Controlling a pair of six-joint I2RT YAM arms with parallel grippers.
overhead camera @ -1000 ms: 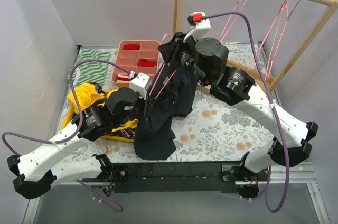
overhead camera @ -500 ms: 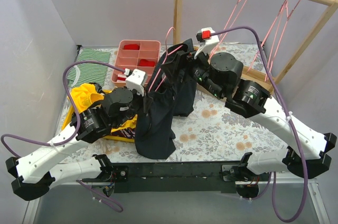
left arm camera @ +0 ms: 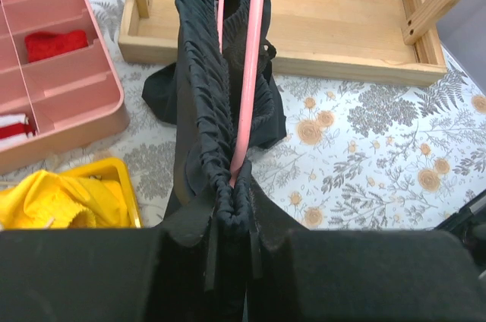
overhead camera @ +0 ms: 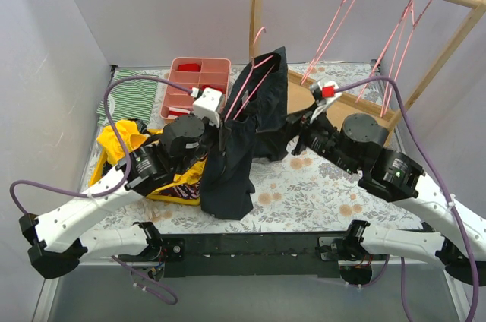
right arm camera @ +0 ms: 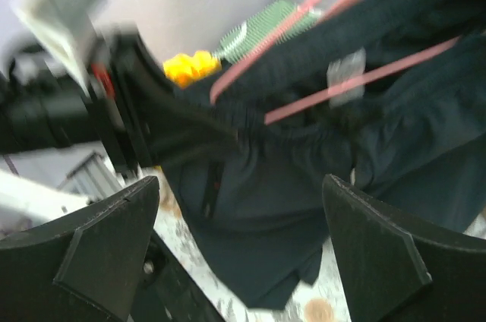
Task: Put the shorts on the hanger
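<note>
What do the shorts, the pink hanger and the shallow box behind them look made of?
The shorts look like soft, matte dark fabric, bunching into fine gathers. The hanger seems thin wire with a smooth pink coating, possibly plastic. The shallow box looks like pale, bare wood with visible grain.

Seen from above, my left arm [overhead camera: 99,200] rises from its base at 7 o'clock and reaches toward 1 o'clock. My left gripper [left arm camera: 231,216] is clamped tight on bunched limp dark navy shorts [left arm camera: 199,109] and a thin pink wire hanger [left arm camera: 247,86]. My right arm [overhead camera: 410,178] extends from 5 o'clock, elbow bent. My right gripper [right arm camera: 239,185] points toward 9 o'clock with its fingers spread wide, gripping nothing.
</note>
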